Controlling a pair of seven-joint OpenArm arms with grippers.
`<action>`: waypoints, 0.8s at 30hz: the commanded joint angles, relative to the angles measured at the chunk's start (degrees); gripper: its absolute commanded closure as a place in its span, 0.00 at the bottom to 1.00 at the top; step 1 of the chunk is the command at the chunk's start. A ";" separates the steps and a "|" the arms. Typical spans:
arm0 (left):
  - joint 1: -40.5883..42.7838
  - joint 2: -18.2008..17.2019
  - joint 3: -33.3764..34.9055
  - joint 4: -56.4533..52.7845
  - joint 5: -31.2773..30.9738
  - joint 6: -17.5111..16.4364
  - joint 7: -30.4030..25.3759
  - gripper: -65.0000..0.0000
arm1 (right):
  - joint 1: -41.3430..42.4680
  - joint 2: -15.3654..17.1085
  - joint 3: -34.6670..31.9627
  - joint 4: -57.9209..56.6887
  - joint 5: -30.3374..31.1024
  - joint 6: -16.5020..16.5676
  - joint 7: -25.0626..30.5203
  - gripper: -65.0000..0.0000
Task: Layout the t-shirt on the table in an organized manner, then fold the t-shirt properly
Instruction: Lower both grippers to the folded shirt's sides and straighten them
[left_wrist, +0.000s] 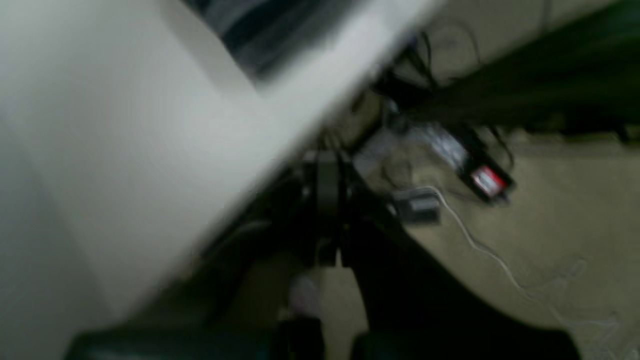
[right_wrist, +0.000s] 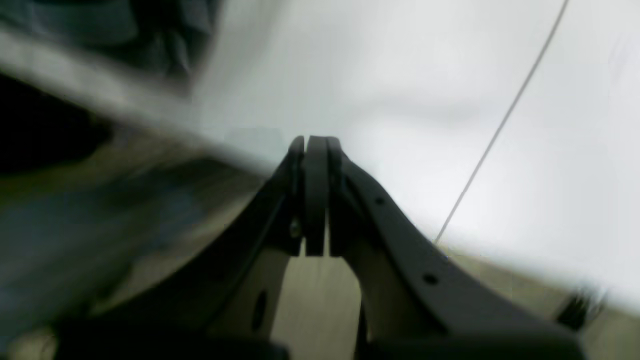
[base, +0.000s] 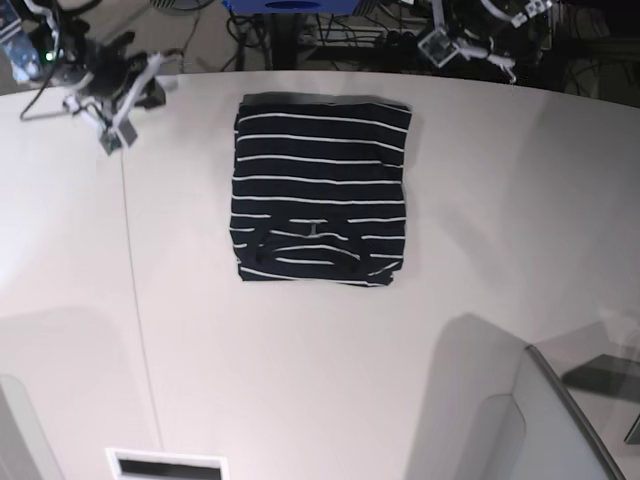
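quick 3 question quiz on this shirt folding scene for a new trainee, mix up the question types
1. True or false: the dark navy fabric t-shirt with thin white stripes lies folded into a compact rectangle on the large smooth white table.
2. Multiple choice: the right end effector is A) shut on the shirt, B) shut and holding nothing, C) wide open.
3. Fill in: in the base view, the left end effector sits at the table's far edge, ____ the shirt (touching / apart from).

Key: 1 true; 2 B; 3 apart from
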 joint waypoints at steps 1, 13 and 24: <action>2.22 -0.24 -0.14 0.91 -0.26 0.36 -0.92 1.00 | -1.52 0.61 0.22 0.62 0.30 -0.33 0.41 1.00; -7.19 4.16 0.48 1.00 -7.74 0.45 -0.75 1.00 | 0.59 0.34 -0.31 10.38 0.57 1.25 3.75 1.00; -29.25 8.64 5.67 -8.32 -7.65 0.45 -0.57 1.00 | 18.52 -15.13 0.13 -1.67 0.66 23.14 -3.90 1.00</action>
